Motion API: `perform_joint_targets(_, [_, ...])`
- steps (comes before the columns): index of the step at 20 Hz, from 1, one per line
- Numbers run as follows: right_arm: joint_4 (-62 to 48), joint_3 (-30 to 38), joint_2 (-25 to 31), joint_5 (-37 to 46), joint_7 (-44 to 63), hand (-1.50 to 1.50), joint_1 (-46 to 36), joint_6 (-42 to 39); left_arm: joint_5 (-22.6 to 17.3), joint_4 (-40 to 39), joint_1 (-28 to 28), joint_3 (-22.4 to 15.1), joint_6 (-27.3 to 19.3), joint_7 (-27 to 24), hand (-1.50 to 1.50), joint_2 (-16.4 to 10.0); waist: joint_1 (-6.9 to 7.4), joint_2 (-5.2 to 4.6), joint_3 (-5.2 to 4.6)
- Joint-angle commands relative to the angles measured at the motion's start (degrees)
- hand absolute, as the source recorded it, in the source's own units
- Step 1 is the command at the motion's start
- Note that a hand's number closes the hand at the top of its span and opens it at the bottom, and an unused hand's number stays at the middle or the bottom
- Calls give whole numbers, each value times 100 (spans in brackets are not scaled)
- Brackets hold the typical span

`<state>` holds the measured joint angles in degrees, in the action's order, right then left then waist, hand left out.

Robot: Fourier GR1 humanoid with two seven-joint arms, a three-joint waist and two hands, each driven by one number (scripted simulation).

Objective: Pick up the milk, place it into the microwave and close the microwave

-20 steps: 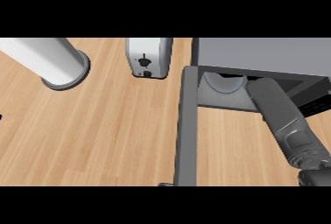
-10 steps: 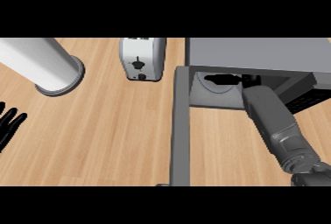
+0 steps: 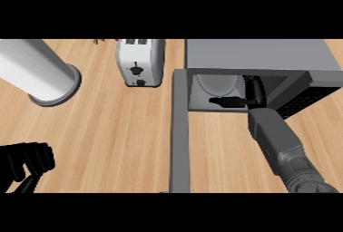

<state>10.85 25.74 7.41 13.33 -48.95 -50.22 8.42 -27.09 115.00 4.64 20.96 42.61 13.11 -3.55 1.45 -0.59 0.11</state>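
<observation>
The microwave (image 3: pixel 258 54) stands at the top right, and its door (image 3: pixel 179 131) hangs open toward me as a long grey bar. A pale rounded shape (image 3: pixel 216 85) shows inside the cavity; I cannot tell whether it is the milk. My right forearm reaches into the cavity. My right hand (image 3: pixel 231 101) lies just below the pale shape with its thumb stretched left and its fingers pointing up, open. My left hand (image 3: pixel 26 159) rests at the lower left edge over the wooden counter (image 3: pixel 114 136), holding nothing.
A silver toaster (image 3: pixel 140 61) stands left of the microwave. A large white cylinder (image 3: pixel 36 72) on a round base occupies the upper left. The open door divides the counter between my two hands.
My right hand has drawn back toward the opening of the microwave cavity. My left hand has risen further into view at the lower left. The whole scene has shifted left in the picture.
</observation>
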Motion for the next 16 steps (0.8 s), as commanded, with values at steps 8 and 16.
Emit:
perform_joint_targets(8, [1268,-435,-629,-246,-305,-150,1649,-674,525,-25,59,-739,-141,112,150,314,-291,118,-20])
perform_joint_targets(16, [3011,-962,-734,-302,21,-150,3386,-1036,1250,255,-131,-1836,-557,167,150,354,-336,128,-22])
